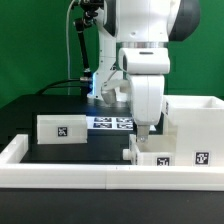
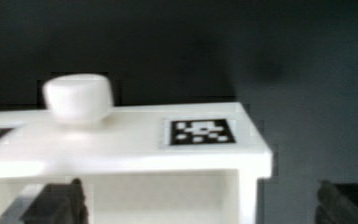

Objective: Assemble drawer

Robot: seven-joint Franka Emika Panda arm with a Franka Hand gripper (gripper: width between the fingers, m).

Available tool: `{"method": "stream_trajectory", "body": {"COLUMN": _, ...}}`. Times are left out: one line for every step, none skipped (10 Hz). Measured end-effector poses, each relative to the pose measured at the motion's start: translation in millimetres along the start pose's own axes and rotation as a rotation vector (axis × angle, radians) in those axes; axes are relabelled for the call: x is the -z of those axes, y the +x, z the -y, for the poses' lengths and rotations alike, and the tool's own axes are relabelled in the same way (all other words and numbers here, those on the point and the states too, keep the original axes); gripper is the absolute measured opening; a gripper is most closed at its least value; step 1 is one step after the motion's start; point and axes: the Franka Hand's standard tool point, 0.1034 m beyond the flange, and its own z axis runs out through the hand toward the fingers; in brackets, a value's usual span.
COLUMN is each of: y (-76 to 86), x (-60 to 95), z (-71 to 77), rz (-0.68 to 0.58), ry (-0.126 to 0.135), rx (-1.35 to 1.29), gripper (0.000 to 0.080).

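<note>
Just in front of the front box (image 1: 172,157), the rail (image 1: 60,172) is edging the worktop (image 1: 50,108), smooth white plastic like nearly everything here. The front box is lying low and long, its long axis following the rail across the exterior view. Its walls are looking hard and matte, and each is carrying a square black-and-white tag (image 2: 202,132).

Straight above the front box, at its end toward the exterior view's left, the claw (image 1: 141,137) is hanging with its dark fingers (image 2: 346,200) spread wide, gripping nothing. In the wrist view one finger is showing past the box's corner over bare worktop and the other beside its white wall; whether either is touching, I cannot tell. The box is therefore sitting directly under the claw, and I judge the coming move is calling for a shift left and down, to the knob on that end.

Beyond the claw, a stubby rounded knob (image 2: 78,98) is sticking out sideways from the front box's left end beside the tag.

Just behind the front box, toward the exterior view's right, the casing (image 1: 197,122) is standing tall and boxy. Farther behind, the marker board (image 1: 112,122) is lying flat, and the far box (image 1: 60,128) is resting well apart, toward the exterior view's left.
</note>
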Motion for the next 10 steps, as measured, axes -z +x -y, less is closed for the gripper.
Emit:
{"method": "stream_trajectory", "body": {"y": -1.6, "x": 7.8, "z": -7.4, "rz": 0.003, "ry": -0.008, "rx": 0.002, "gripper": 0.0649}}
{"method": "stream_trajectory", "body": {"y": -7.5, "x": 14.2, "z": -16.0, "rz": 0.008, "ry": 0.005, "rx": 0.022, "gripper": 0.0649}}
{"method": "stream_trajectory", "body": {"y": -17.2, "x": 15.4, "z": -27.4, "rz": 0.011, "ry": 0.027, "rx": 0.062, "gripper": 0.0649}}
{"method": "stream_trajectory", "body": {"y": -23.4, "x": 14.3, "z": -40.2, "rz": 0.010, "ry": 0.032, "rx": 0.077, "gripper": 0.0649}}
{"method": "stream_trajectory", "body": {"y": -24.0, "x": 13.0, "z": -44.5, "rz": 0.009, "ry": 0.024, "rx": 0.074, "gripper": 0.0649}}
{"method": "stream_trajectory", "body": {"y": -24.0, "x": 12.2, "z": -43.0, "rz": 0.009, "ry": 0.027, "rx": 0.074, "gripper": 0.0649}}
{"method": "stream_trajectory", "body": {"y": -26.5, "x": 12.0, "z": -42.8, "rz": 0.008, "ry": 0.027, "rx": 0.075, "gripper": 0.0649}}
{"method": "stream_trajectory", "body": {"y": -30.0, "x": 7.4, "z": -38.6, "rz": -0.005, "ry": 0.037, "rx": 0.110, "gripper": 0.0649}}
{"method": "stream_trajectory", "body": {"y": -40.9, "x": -3.4, "z": -30.2, "rz": -0.048, "ry": 0.060, "rx": 0.128, "gripper": 0.0649}}
{"method": "stream_trajectory", "body": {"y": -49.9, "x": -8.4, "z": -26.9, "rz": -0.094, "ry": 0.076, "rx": 0.129, "gripper": 0.0649}}
